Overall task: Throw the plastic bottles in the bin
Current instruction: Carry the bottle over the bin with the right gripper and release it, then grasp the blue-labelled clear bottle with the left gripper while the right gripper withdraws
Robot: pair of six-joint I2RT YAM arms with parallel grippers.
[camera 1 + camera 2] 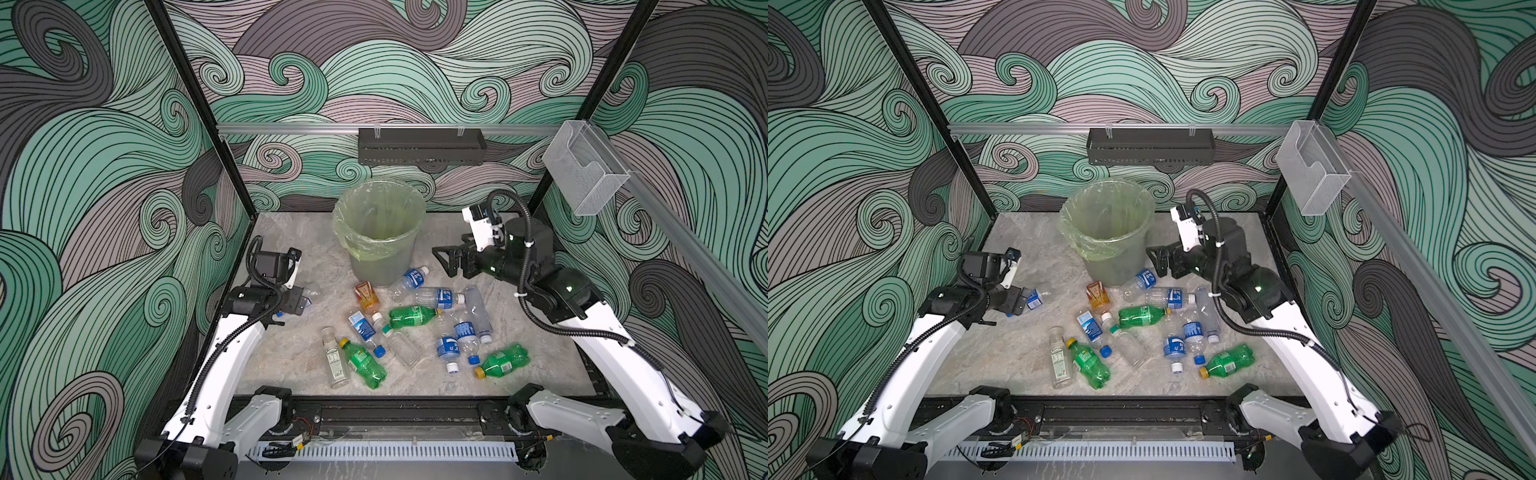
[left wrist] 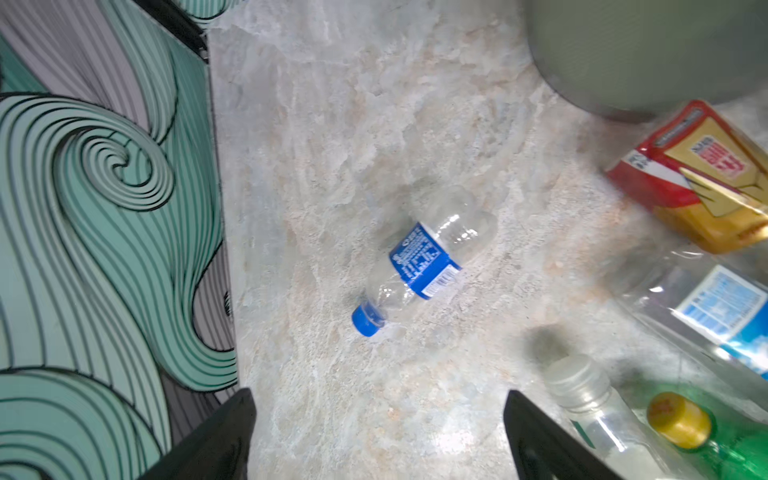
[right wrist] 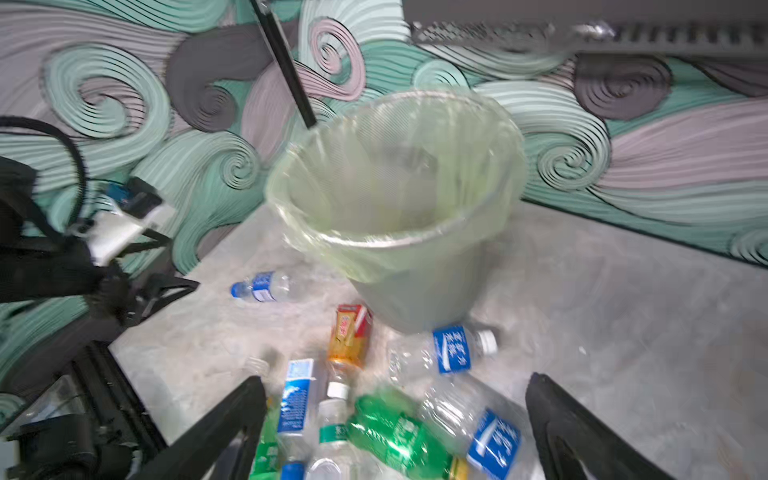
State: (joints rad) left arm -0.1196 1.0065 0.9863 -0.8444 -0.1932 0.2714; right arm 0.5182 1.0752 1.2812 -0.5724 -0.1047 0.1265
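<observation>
Bin (image 1: 386, 266): round tapered translucent grey wastebasket w/ pale green bag liner, upright at back-centre of the grey marble-look tabletop (image 1: 291, 357); contents can't be made out.
Left gripper (image 2: 378, 399): jaws wide apart, nothing btw them; hovers well above the lone bottle, well left of the bin in both top views.
Lone bottle (image 2: 424, 262): small clear plastic bottle w/ blue label + blue cap, on its side on the tabletop, left of the bin, apart from the rest; fingers not touching it in the left wrist view.
Right gripper (image 1: 446, 261): jaws spread, empty; held just beside the bin's right side, approx rim height, fingers pointing toward the bin.
Orange bottle (image 1: 366, 297): squarish, red label, lying just in front of the bin's foot.
Blue-label bottle (image 1: 411, 279): clear, white cap, lying at the bin's base; touching or not, can't tell.
Green bottles (image 1: 411, 316): three, yellow caps, all on their sides in front of the bin; a second green bottle (image 1: 363, 363) front-left, a third green bottle (image 1: 503, 360) front-right.
Other bottles (image 1: 448, 349): clear, some w/ blue labels, loose heap in front of the bin, several touching or overlapping.
Black perforated tray (image 1: 422, 145): on the rail behind + above the bin.
</observation>
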